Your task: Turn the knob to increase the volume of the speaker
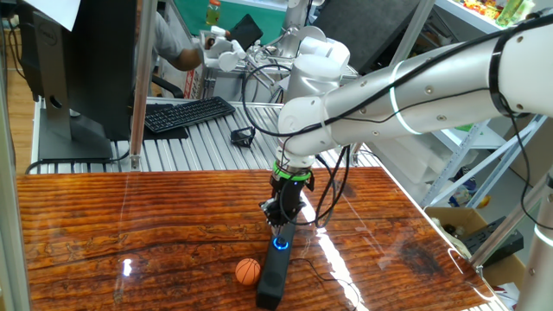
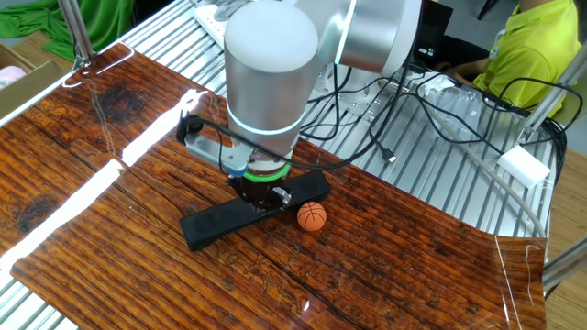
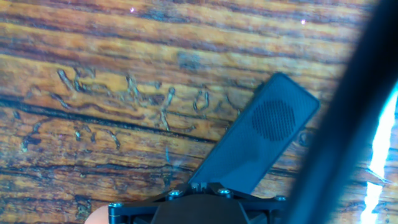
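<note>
One speaker [image 1: 274, 268] and one orange ball [image 1: 248, 271] lie on the table [image 1: 104, 225]. The end effector [image 1: 280, 226] sits just above the single blue-lit knob [image 1: 280, 243], ball beside it; its fingers are together.

- Speaker [image 1: 273, 269]: long, slim black bar lying flat and slantwise on the wooden table, round mesh grille near one end.
- Knob [image 1: 280, 244]: small round dial on the speaker's top, ringed in glowing blue light.

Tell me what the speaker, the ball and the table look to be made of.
Speaker: probably matte black plastic, with a round patch of fine perforated mesh near one end.
Ball: orange with dark seams like a mini basketball, possibly rubber or foam.
Table: wood-grain top under a glossy, perhaps clear, covering that mirrors the lights.
</note>
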Controlling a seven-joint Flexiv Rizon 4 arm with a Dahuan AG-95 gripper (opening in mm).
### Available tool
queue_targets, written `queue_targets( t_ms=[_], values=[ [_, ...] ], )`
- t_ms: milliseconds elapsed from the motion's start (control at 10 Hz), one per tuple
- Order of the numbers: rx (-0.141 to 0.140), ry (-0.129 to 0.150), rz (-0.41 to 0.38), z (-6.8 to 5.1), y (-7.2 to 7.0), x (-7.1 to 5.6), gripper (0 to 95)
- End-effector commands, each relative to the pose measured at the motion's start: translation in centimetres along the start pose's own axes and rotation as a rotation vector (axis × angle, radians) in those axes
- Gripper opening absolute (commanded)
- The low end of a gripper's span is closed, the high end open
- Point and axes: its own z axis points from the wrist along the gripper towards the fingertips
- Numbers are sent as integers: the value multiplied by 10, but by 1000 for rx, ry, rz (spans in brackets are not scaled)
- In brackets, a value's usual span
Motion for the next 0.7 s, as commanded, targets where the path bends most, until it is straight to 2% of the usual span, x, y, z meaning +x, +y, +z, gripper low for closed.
queue_targets(
  t_ms=[100,700],
  values=[
    [0,7,3,-2,1,1,0],
    [0,6,6,-4,0,6,0]
  ],
)
